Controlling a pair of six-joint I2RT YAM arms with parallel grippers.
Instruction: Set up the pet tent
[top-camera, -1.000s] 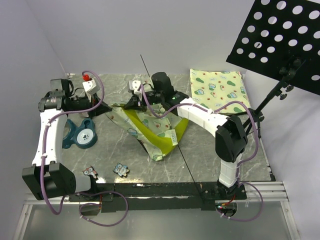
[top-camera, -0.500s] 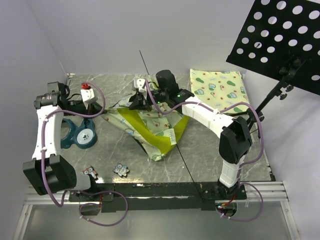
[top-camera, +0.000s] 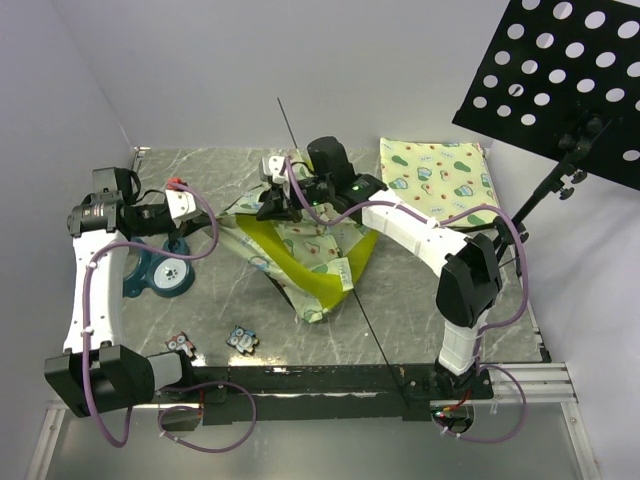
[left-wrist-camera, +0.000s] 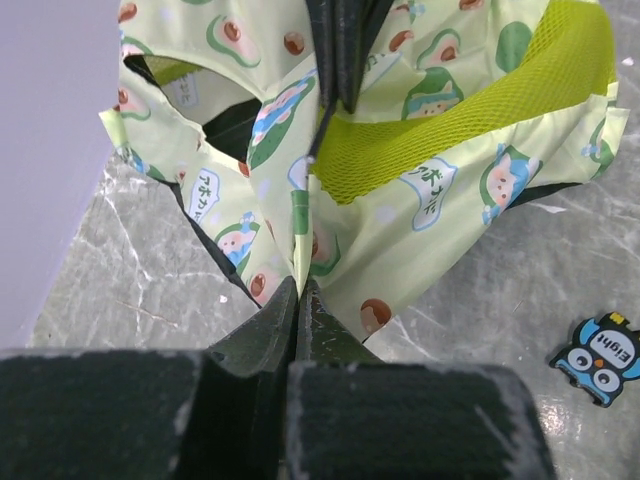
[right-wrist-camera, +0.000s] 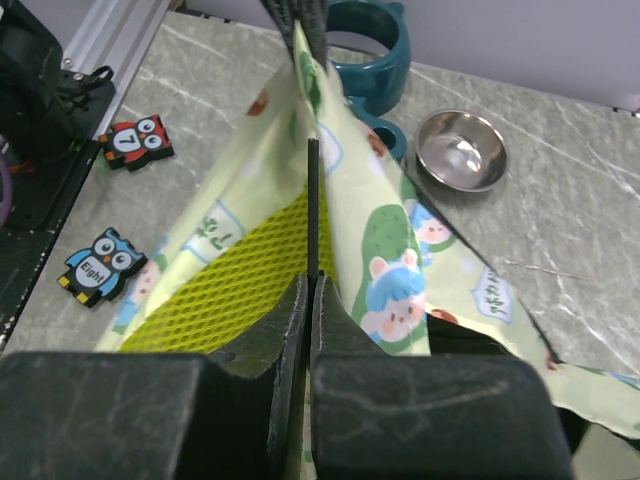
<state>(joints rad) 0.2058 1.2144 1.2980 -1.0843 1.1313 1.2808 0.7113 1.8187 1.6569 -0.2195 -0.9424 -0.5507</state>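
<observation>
Top external view: at far left, the left arm bends in over the marble table (top-camera: 430, 310). The left gripper (top-camera: 222, 217) meets the left corner of the pet tent (top-camera: 310, 255). A teal bowl stand (top-camera: 160, 272) lies just below this arm, and two owl figures (top-camera: 242, 340) lie near the front edge, apart from the tent. The tent lies collapsed and crumpled at mid-table, with its lime mesh panel facing up and its black base showing at the folds. The right gripper (top-camera: 270, 210) sits at the tent's rear edge, where a thin pole (top-camera: 284, 125) rises toward the back wall. A flat mat (top-camera: 440, 180) of similar print lies at the right rear corner, well apart from the tent. A black perforated panel (top-camera: 560, 70) on a stand overhangs it.

Left wrist view: the left gripper (left-wrist-camera: 298, 300) has its jaws pressed together, pinching an edge of the printed cloth. One owl figure (left-wrist-camera: 600, 355) lies to the right.

Right wrist view: the right gripper (right-wrist-camera: 310, 290) has its jaws closed on the pole, and the left gripper holds tent cloth, which is lifted into a ridge. A steel bowl (right-wrist-camera: 462, 150) rests on the table beyond, beside the teal stand
</observation>
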